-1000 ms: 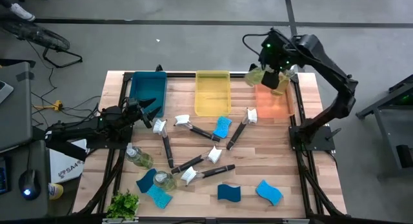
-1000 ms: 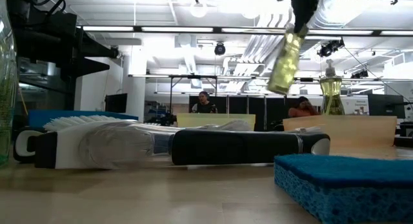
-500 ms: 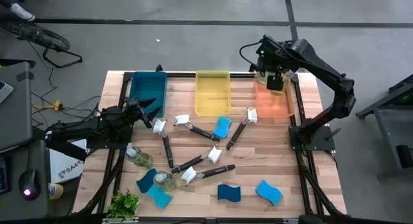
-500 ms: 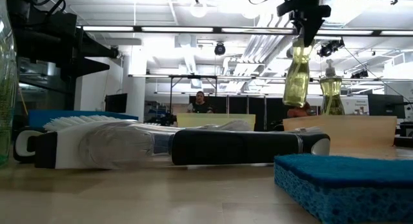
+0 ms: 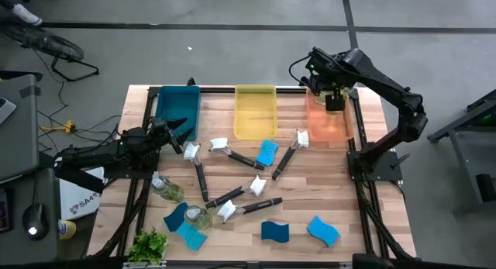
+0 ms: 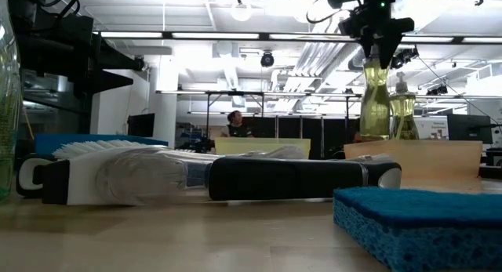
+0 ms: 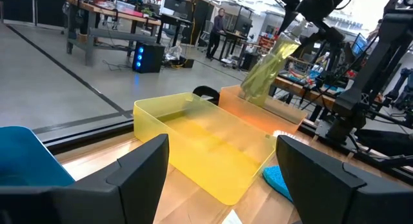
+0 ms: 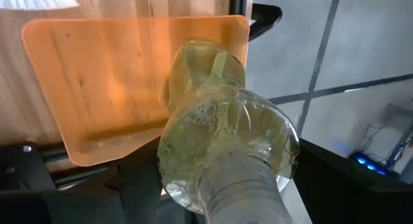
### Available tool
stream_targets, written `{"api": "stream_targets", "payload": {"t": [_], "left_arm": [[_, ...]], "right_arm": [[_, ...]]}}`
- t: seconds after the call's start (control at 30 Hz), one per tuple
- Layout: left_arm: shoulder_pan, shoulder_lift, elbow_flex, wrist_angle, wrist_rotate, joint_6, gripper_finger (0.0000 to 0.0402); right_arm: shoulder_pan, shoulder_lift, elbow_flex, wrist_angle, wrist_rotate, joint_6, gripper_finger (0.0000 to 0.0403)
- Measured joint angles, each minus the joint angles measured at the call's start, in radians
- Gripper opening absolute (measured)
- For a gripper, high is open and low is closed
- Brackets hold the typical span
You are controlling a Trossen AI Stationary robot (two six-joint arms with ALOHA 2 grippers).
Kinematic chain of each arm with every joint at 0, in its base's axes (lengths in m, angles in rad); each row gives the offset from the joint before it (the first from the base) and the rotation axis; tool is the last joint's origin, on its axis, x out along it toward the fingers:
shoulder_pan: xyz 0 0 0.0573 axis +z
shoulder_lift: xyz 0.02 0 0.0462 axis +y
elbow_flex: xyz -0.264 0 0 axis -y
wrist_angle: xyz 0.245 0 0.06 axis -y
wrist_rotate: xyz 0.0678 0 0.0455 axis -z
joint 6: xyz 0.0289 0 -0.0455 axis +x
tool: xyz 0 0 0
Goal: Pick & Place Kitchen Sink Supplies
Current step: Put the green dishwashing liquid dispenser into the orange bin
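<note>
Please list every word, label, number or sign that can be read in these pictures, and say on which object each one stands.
"SM", then cut off: on the white sheet at the table's left edge, high view; the rest is too small to read.
Bottle in the right gripper: no label shows.
Sponges, brushes, trays: no text.
Background signs, low and left wrist views: too blurred to read.

Bottle point(image 6: 375, 99) now upright, apparently lower, over orange bin point(image 5: 329, 122).

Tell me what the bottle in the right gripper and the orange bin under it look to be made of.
Bottle: clear glossy plastic or glass, I can't tell which; you see straight through to the yellow-green liquid and bubbles. Orange bin: translucent, smooth plastic by the look; the wood grain of the table shows through its floor. The right gripper holds the bottle by its top.
</note>
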Motion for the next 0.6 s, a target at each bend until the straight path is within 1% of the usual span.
{"api": "stream_targets", "payload": {"t": [0.17,0.37,0.47,0.6], "left_arm": [[0.0,0.0,0.0,0.0,0.0,0.0,0.028],[0.0,0.0,0.0,0.0,0.0,0.0,0.028],[0.0,0.0,0.0,0.0,0.0,0.0,0.028],[0.0,0.0,0.0,0.0,0.0,0.0,0.028]], "right_arm": [[-0.019,0.012,-0.019,0.059,-0.024,-0.04,0.0287],[-0.067,0.053,-0.02,0.082,-0.034,-0.086,0.0288],[-0.089,0.058,-0.02,0.097,-0.038,-0.084,0.0288],[-0.108,0.061,-0.02,0.114,-0.09,-0.078,0.0288]]}}
